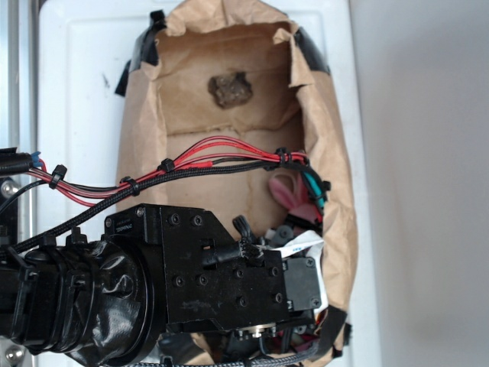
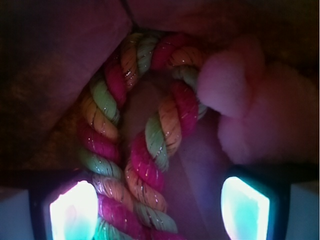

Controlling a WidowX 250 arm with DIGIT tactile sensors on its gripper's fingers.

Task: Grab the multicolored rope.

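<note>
The rope (image 2: 150, 150) is thick and twisted, with strands of red, green and yellow-orange that glitter a little. In the wrist view it bends into a loop: one part runs down the left side, the other comes down the middle, and they meet at the bottom between the two pads. The top of the loop lies close to a brown paper wall. A pink bunny (image 2: 260, 110) lies just beside the loop on the right and touches it near the top.

The jaws are open. The left pad (image 2: 72, 212) is touching or almost touching the left part of the rope; the right pad (image 2: 245, 207) stands apart from it. The rope is between them but not gripped.

In the exterior view the arm (image 1: 191, 283) reaches into a paper bag (image 1: 336, 153) at its near right corner, where the bunny's pink ear shows. The rope itself is hidden there.
</note>
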